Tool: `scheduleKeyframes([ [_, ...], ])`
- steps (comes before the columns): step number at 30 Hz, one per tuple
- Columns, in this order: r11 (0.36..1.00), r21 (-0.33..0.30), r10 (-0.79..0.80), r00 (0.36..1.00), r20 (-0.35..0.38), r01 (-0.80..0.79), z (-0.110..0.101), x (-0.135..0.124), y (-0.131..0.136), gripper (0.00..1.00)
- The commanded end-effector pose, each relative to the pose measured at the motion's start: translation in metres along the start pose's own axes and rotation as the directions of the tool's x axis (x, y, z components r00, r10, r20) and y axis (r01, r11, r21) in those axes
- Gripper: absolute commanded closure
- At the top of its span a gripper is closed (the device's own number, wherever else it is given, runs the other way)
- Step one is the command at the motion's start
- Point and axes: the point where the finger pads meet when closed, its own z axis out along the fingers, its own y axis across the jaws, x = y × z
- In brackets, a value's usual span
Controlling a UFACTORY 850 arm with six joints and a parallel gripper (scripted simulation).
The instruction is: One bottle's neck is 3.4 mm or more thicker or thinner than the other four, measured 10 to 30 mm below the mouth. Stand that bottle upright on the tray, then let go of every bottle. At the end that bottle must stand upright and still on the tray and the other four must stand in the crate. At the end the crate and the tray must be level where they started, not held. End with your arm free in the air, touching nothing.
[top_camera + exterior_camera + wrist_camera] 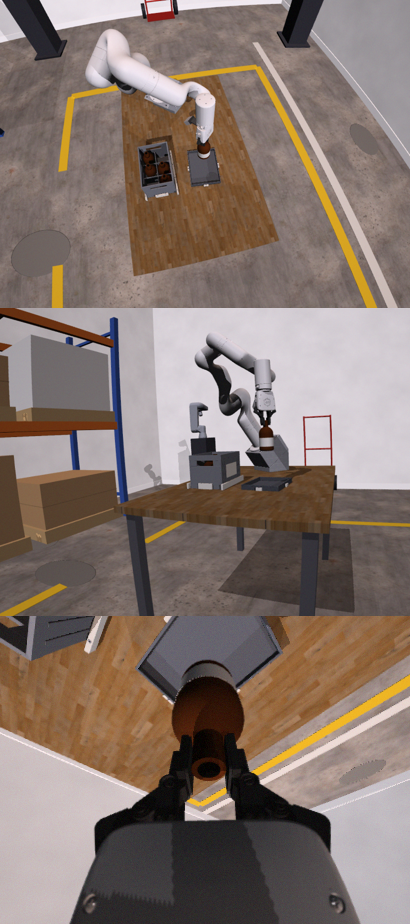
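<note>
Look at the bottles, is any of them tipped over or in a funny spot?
None has tipped. One brown bottle hangs upright by its neck in the gripper, high over the tray. Four others stand in the crate.
</note>
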Motion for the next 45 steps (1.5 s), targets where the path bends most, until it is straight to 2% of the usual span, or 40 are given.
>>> scheduleKeyframes([
  [1, 1.000, 0.000, 0.001, 1.000, 0.002, -0.001, 0.003, -0.001, 0.000, 1.00],
  [17, 1.000, 0.000, 0.001, 1.000, 0.002, -0.001, 0.031, -0.001, 0.000, 1.00],
  [45, 1.000, 0.000, 0.001, 1.000, 0.002, -0.001, 0.107, -0.001, 0.000, 1.00],
])
